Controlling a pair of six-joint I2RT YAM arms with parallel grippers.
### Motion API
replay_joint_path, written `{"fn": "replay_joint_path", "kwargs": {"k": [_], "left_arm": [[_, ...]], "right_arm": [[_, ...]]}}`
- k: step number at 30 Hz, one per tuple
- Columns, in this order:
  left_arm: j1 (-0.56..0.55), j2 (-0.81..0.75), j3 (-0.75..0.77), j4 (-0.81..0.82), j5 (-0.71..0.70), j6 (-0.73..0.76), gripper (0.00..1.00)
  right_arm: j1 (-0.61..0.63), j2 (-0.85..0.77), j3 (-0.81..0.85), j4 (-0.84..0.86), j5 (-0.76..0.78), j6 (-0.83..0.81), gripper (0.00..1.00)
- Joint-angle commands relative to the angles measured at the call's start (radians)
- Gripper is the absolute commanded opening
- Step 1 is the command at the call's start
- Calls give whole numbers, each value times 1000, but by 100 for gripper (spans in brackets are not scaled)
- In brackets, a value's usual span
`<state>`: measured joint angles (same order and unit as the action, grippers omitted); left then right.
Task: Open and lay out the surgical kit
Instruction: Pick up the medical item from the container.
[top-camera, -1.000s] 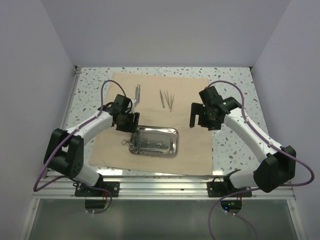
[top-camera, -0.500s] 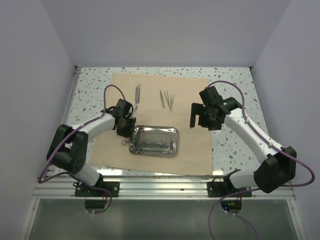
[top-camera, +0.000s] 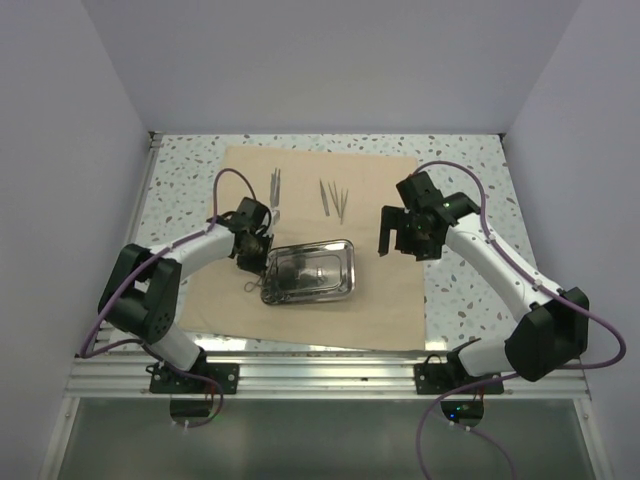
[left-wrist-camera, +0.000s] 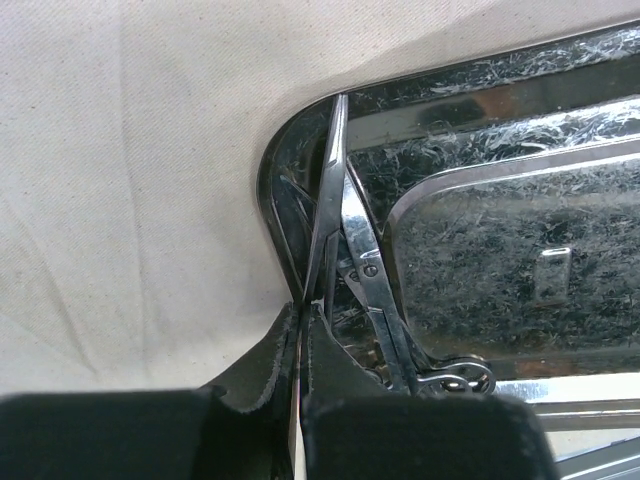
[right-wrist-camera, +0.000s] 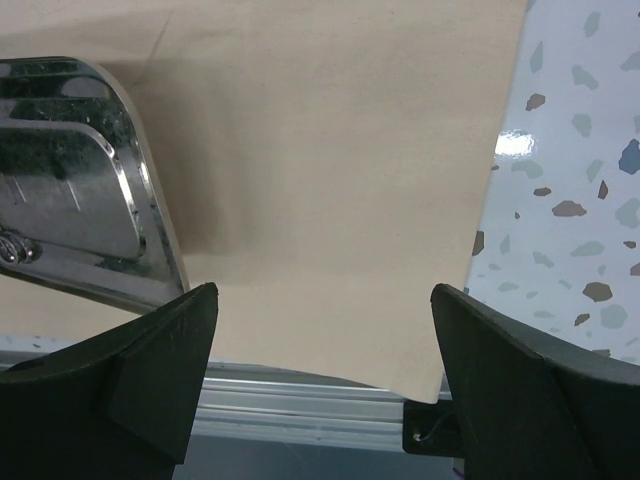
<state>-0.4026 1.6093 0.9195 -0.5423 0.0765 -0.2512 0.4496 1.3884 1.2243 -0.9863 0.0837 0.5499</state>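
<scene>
We see the left claw, clamped on a thin silvery instrument, has skewed the shiny rectangular steel tray, so extraction is underway; the right claw gapes idle.

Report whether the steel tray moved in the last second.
Yes. The steel tray turned counterclockwise on the beige cloth, its right end swinging toward the laid-out tweezers.

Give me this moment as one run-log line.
left gripper: shut on thin instrument at tray corner | right gripper: open, above cloth wrap beside tray | laid-out instruments: on far cloth
</scene>
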Motion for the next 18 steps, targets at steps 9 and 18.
{"fn": "replay_joint_path", "kwargs": {"k": [9, 18], "left_arm": [[-5, -44, 128, -88, -26, 0, 0], [-4, -46, 295, -163, -99, 23, 0]], "right_arm": [[-2, -6, 11, 12, -10, 5, 91], [-2, -11, 3, 17, -6, -5, 91]]}}
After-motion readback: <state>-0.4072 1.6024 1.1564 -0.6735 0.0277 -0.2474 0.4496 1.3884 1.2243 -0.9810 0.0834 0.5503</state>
